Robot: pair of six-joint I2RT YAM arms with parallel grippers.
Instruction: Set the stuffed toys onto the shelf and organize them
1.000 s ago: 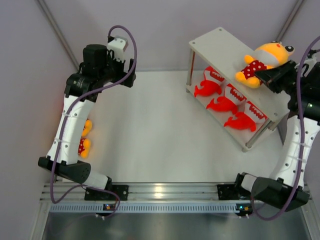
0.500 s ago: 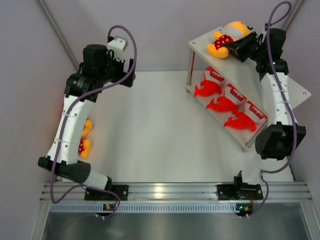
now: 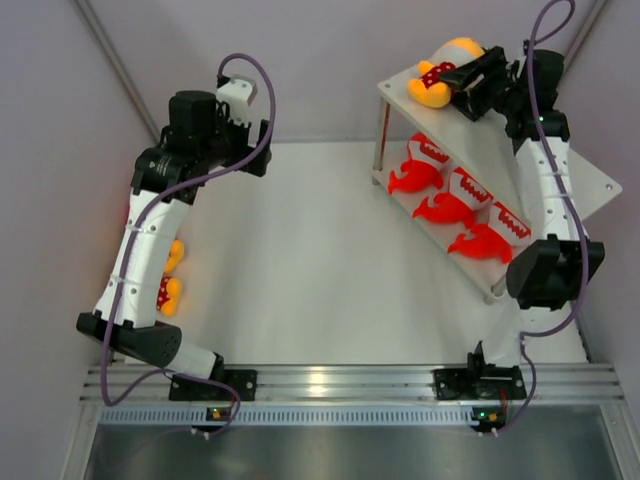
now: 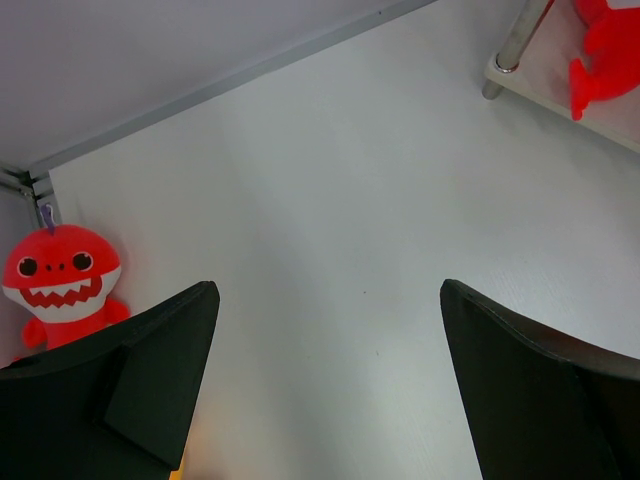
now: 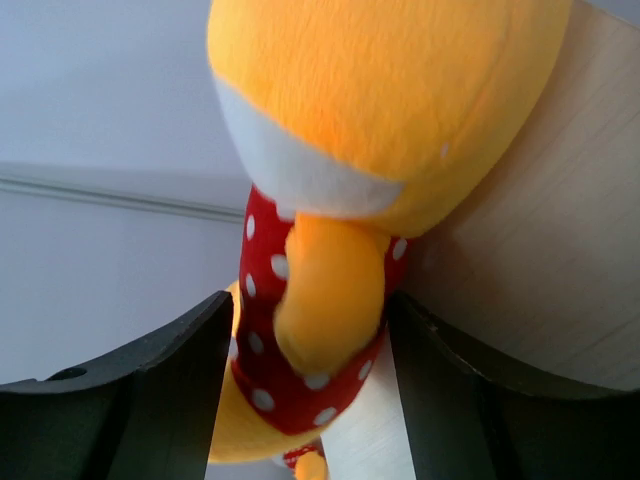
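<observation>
Fingers (image 5: 140, 400) of right gripper (image 5: 310, 300) let go of yellow-orange plush figure with red white-dotted shorts (image 5: 370, 110) at waist, upper right of overhead view, at far corner of pale two-tier shelf (image 3: 440, 115). Risk: release so near edge, toy tips off. Left gripper (image 4: 327, 290) spread, empty.

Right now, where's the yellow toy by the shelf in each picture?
Top external: yellow-orange plush toy in red white-dotted shorts, upper right, at the far end of the pale two-tier shelf.
Left wrist: not there.
Right wrist: centre, in the opening right claw.
Shared landmark: the shelf's top board.
</observation>
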